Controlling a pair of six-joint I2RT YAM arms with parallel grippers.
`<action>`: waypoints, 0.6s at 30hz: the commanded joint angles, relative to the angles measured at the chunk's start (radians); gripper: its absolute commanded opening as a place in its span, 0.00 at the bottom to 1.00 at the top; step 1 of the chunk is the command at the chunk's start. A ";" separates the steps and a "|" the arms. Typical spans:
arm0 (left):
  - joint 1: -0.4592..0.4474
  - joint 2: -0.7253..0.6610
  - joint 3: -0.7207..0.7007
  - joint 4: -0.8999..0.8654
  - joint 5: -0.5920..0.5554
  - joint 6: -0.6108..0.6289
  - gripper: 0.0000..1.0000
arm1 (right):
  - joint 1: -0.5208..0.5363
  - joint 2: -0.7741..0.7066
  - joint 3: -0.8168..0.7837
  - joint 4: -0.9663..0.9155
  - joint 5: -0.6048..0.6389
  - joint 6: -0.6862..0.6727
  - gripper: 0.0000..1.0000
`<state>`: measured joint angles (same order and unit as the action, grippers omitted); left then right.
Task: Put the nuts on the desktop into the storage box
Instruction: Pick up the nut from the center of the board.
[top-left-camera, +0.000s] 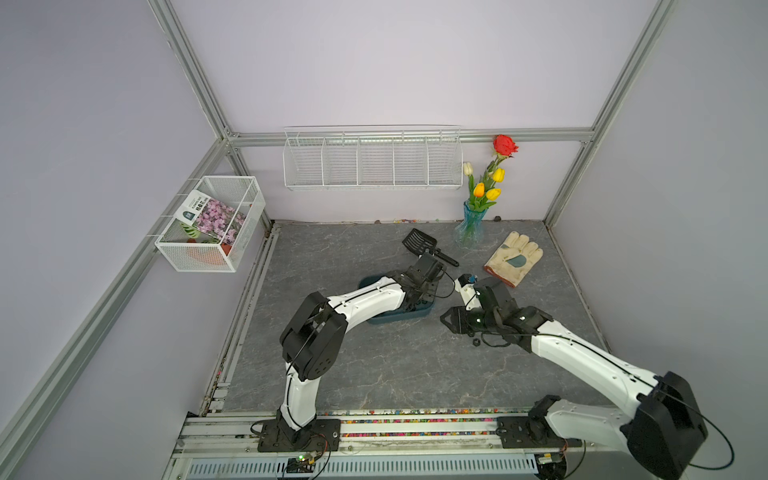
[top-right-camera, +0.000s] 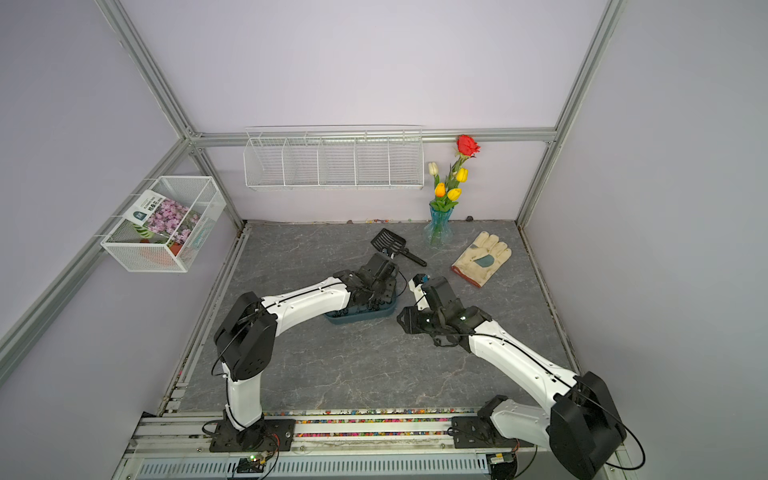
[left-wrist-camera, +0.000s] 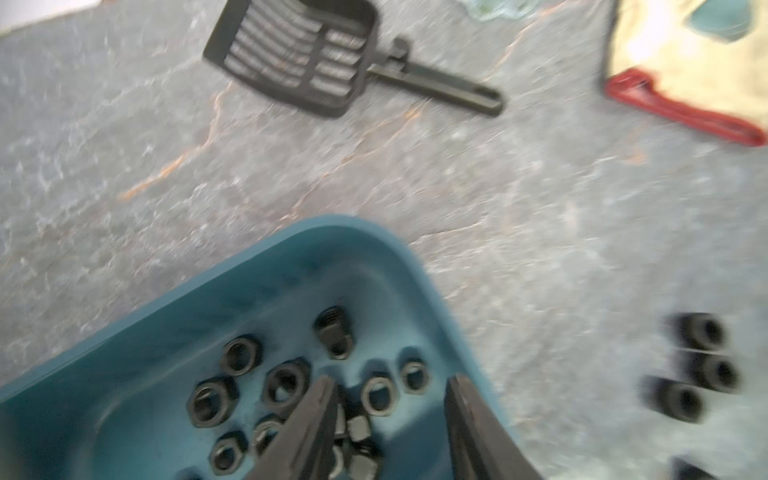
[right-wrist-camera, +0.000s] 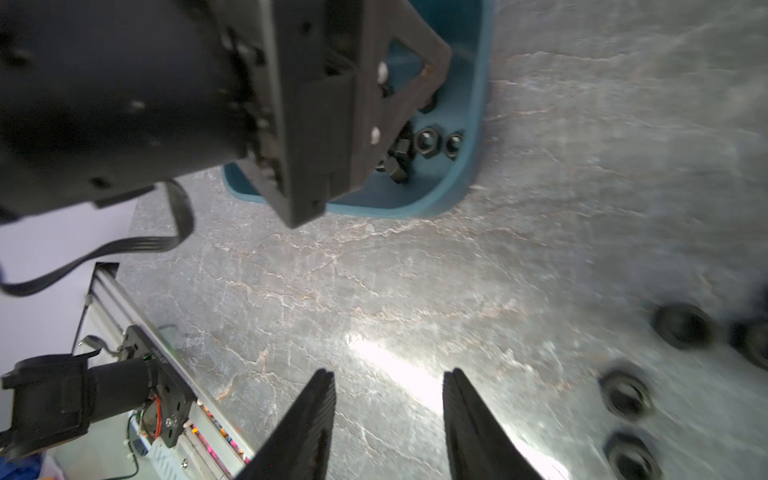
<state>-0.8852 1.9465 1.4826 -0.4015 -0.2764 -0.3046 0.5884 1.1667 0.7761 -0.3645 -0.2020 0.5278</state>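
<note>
The teal storage box (top-left-camera: 399, 316) (top-right-camera: 360, 318) sits mid-desktop (top-left-camera: 374, 374), mostly under my left arm. Several black nuts (left-wrist-camera: 286, 382) lie inside it. My left gripper (left-wrist-camera: 390, 380) hangs open well above the box floor, jaws apart with nothing between them; loose nuts rest beneath one finger (left-wrist-camera: 316, 415). More nuts (left-wrist-camera: 702, 332) (right-wrist-camera: 681, 326) lie on the desktop to the right of the box, and one nut (top-left-camera: 476, 342) shows beside my right arm. My right gripper (right-wrist-camera: 388, 374) (top-left-camera: 451, 320) is open over bare stone, with the nuts lying to one side of it and the box (right-wrist-camera: 473, 124) ahead.
A black slotted scoop (top-left-camera: 419, 243) lies behind the box. A cream glove (top-left-camera: 515, 257) with a red cuff lies at the back right, next to a blue vase of flowers (top-left-camera: 469, 228). White wire baskets (top-left-camera: 372, 162) (top-left-camera: 212, 224) hang on the walls.
</note>
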 joint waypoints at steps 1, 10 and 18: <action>-0.016 -0.043 0.054 -0.031 -0.017 0.019 0.48 | -0.009 -0.086 -0.043 -0.075 0.122 0.054 0.47; -0.058 0.049 0.167 -0.038 0.180 0.033 0.49 | -0.111 -0.336 -0.184 -0.188 0.188 0.154 0.47; -0.131 0.204 0.334 -0.108 0.226 0.061 0.49 | -0.163 -0.447 -0.273 -0.220 0.188 0.215 0.47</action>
<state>-0.9955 2.0975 1.7641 -0.4515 -0.0925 -0.2695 0.4389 0.7364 0.5228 -0.5575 -0.0299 0.7040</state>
